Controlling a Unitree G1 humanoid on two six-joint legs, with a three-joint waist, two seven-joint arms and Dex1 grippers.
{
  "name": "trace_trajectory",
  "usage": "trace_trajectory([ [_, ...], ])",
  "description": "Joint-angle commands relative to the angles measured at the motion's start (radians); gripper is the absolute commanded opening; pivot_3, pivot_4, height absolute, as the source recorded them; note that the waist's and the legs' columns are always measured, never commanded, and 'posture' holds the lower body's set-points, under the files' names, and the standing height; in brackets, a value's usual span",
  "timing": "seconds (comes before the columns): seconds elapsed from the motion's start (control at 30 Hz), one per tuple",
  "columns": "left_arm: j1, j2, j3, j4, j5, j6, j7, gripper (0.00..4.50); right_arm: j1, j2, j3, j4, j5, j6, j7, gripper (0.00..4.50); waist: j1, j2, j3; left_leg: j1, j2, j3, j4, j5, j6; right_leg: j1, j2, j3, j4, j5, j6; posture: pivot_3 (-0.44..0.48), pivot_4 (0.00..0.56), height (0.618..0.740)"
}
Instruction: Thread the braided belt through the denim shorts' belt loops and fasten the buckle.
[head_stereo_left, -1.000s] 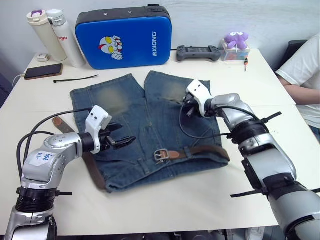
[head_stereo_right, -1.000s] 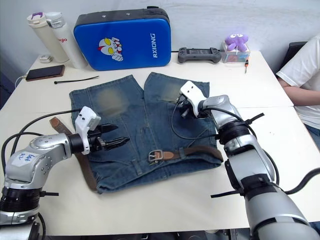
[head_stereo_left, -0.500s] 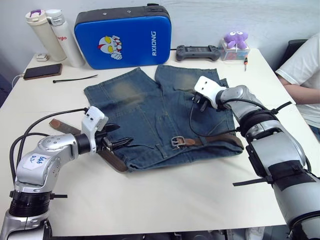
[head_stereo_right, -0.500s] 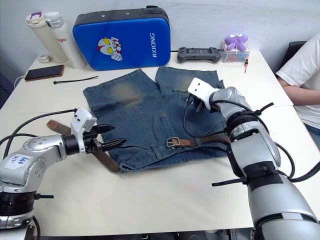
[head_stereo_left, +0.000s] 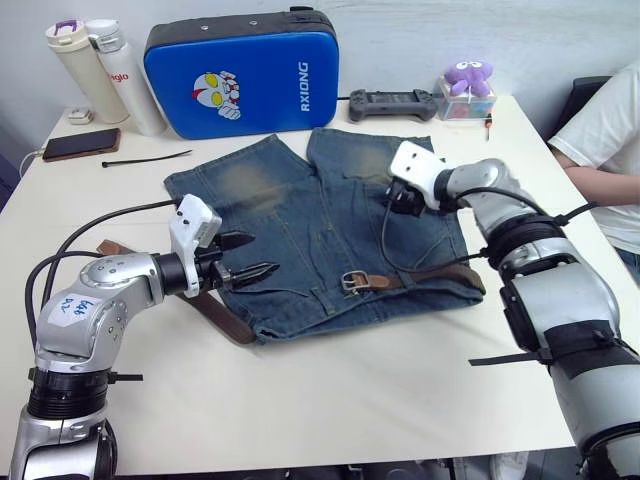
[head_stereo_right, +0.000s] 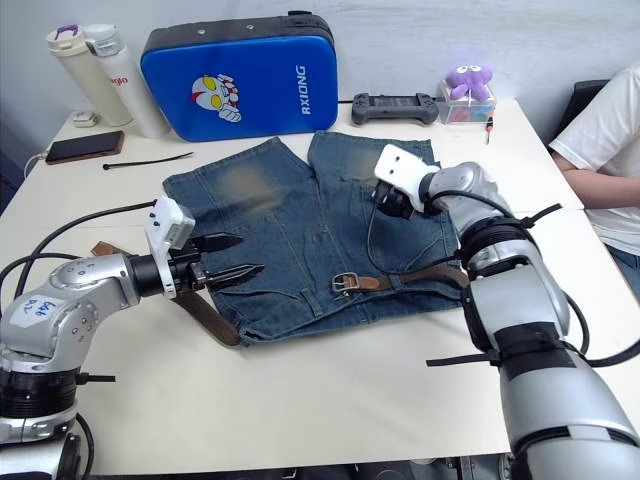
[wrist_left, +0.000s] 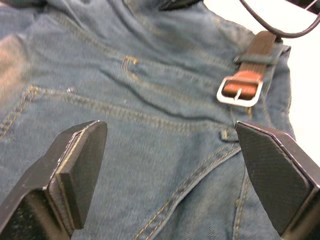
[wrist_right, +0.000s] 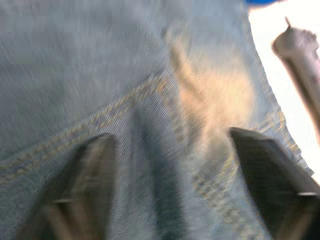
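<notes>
Office or lab: white table (head_stereo_left: 330, 400), gamepad controller (head_stereo_left: 393, 103), phone (head_stereo_left: 83, 144), bottles (head_stereo_left: 98, 70).

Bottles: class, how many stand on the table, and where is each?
2. Both stand upright at the table's far left corner, left of the blue case. The cream bottle with a purple lid is on the outside; the white bottle with red lettering stands beside it, nearer the case.

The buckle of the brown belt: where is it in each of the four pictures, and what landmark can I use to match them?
Left eye view: the buckle lies on the denim shorts' waistband, near the middle.
Right eye view: same place.
Left wrist view: upper right, beyond the open left hand.
Right wrist view: not in it.
Shared landmark: the shorts' orange-stitched seams.
</notes>
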Motion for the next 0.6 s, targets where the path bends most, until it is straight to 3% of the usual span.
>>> trace_trajectory([
  [0.03,-0.013,0.007,0.121,0.001,-0.130,0.123,0.018,4.50,0.122,-0.064,-0.076,-0.432,0.205,0.224,0.285,4.44,0.002,0.000,0.000,0.000,0.000,-0.001,0.000,0.000,0.000,0.000,0.000,-0.001,0.000,0.000,0.000,0.000,0.150,0.739],
  [0.17,-0.012,0.033,0.251,0.008,-0.261,0.295,0.056,4.50,0.312,-0.150,-0.080,-0.911,0.418,0.536,0.482,4.44,0.007,0.000,0.000,-0.001,0.000,-0.003,0.000,0.000,0.000,0.001,0.000,-0.003,-0.001,0.000,0.000,0.000,0.150,0.739],
  [0.3,0.029,0.053,0.460,-0.028,-0.388,0.500,0.162,4.50,0.410,-0.175,-0.102,-1.194,0.570,0.751,0.489,4.44,0.000,0.001,0.000,-0.002,0.000,-0.003,0.001,-0.001,0.000,0.000,0.000,-0.002,-0.001,0.000,0.000,0.000,0.150,0.739],
  [0.43,0.060,0.050,0.697,0.003,-0.463,0.687,0.314,4.50,0.411,-0.252,-0.063,-1.316,0.703,0.966,0.570,4.44,0.005,0.001,0.000,-0.001,0.000,-0.004,0.000,-0.001,0.000,0.000,0.000,-0.002,-0.003,0.000,0.000,0.000,0.150,0.739],
  [0.53,0.145,0.087,0.800,0.129,-0.582,0.705,0.554,4.50,0.371,-0.262,-0.052,-1.311,0.742,0.988,0.593,4.44,0.005,0.001,0.000,0.000,0.000,-0.004,0.000,-0.003,0.003,0.001,-0.001,-0.002,-0.006,0.000,0.000,0.000,0.150,0.739],
  [0.6,0.165,0.079,0.828,0.148,-0.571,0.705,0.738,4.50,0.353,-0.255,-0.036,-1.298,0.735,0.970,0.589,4.44,0.005,0.001,0.000,0.001,0.000,-0.004,0.000,-0.004,0.005,0.002,-0.001,-0.001,-0.006,0.000,0.000,0.000,0.150,0.739],
])
